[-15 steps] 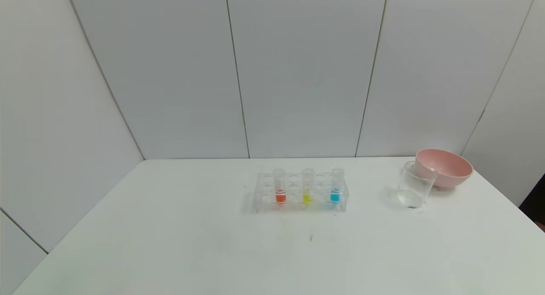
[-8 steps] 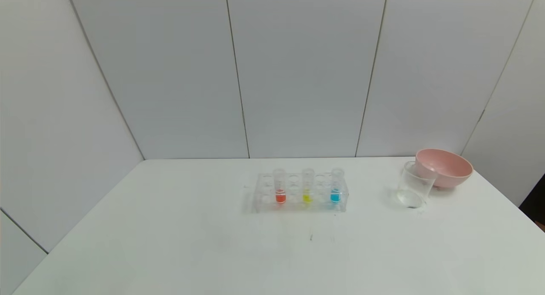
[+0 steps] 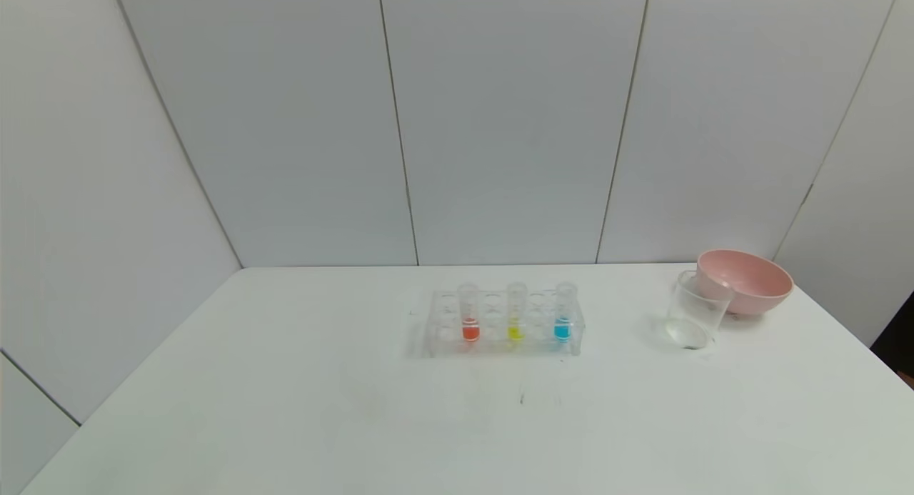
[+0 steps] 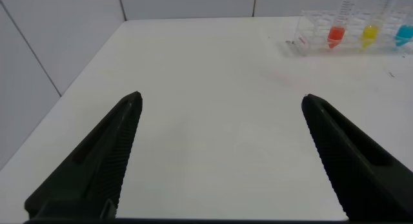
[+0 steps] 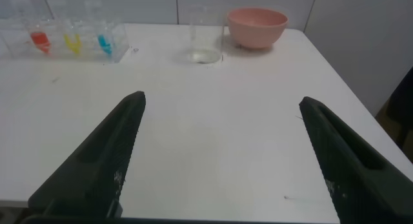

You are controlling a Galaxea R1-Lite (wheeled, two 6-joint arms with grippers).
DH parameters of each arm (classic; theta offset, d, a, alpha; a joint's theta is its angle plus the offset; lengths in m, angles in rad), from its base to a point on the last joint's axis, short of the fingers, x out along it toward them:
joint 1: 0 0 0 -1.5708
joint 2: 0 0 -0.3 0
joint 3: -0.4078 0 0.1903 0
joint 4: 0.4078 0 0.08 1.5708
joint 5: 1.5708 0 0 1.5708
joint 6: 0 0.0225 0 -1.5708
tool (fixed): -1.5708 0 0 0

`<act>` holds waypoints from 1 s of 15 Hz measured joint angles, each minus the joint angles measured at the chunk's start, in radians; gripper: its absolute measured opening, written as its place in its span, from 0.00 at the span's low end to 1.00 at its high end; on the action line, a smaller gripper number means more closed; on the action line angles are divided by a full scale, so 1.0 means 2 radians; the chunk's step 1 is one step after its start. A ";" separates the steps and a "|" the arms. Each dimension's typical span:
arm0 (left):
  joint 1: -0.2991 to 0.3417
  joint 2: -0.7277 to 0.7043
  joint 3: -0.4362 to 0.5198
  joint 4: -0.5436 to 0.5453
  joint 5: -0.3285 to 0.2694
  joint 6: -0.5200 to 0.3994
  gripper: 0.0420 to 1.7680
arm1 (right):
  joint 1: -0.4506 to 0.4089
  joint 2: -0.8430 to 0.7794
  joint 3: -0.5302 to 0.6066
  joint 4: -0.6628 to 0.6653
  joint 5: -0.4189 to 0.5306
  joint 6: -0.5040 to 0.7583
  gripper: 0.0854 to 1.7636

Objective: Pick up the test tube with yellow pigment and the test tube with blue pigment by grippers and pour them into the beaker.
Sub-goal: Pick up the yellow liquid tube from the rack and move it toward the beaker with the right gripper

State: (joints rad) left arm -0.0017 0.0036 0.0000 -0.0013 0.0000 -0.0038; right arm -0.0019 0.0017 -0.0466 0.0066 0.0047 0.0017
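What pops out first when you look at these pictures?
Three bright dots of colour: an orange-red tube, a yellow tube and a blue tube standing in a clear rack mid-table. Off to the right, a pink bowl sits just behind a clear beaker. Both tools, left and right, hang open over bare table, holding nothing.

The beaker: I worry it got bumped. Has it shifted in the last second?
No. In the head view the beaker stands at the same spot in front of the pink bowl, the same way off from the tube rack.
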 joint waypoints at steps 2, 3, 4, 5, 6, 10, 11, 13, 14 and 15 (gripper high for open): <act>0.000 0.000 0.000 0.000 0.000 0.000 1.00 | 0.001 0.015 -0.035 0.001 0.002 0.003 0.97; 0.000 0.000 0.000 0.000 0.000 0.000 1.00 | 0.001 0.033 -0.054 0.000 0.002 0.009 0.97; 0.000 0.000 0.000 0.000 0.000 0.000 1.00 | 0.002 0.055 -0.070 -0.002 0.001 0.014 0.97; 0.000 0.000 0.000 0.000 0.000 0.000 1.00 | 0.004 0.082 -0.086 -0.006 0.000 0.017 0.97; 0.000 0.000 0.000 0.000 0.000 0.000 1.00 | 0.005 0.114 -0.098 -0.015 0.000 0.019 0.97; 0.000 0.000 0.000 0.000 0.000 0.000 1.00 | 0.015 0.269 -0.114 -0.110 0.009 0.021 0.97; 0.000 0.000 0.000 0.000 0.000 0.000 1.00 | 0.018 0.314 -0.114 -0.142 0.010 0.022 0.97; 0.000 0.000 0.000 0.000 0.000 0.000 1.00 | 0.024 0.402 -0.113 -0.203 0.010 0.024 0.97; 0.000 0.000 0.000 0.000 0.000 0.000 1.00 | 0.032 0.448 -0.112 -0.239 0.002 0.028 0.97; 0.000 0.000 0.000 0.000 0.000 0.000 1.00 | 0.048 0.489 -0.112 -0.276 -0.015 0.034 0.97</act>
State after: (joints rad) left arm -0.0017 0.0036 0.0000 -0.0013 -0.0004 -0.0043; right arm 0.0947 0.9789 -0.2706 -0.5449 -0.0257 0.0687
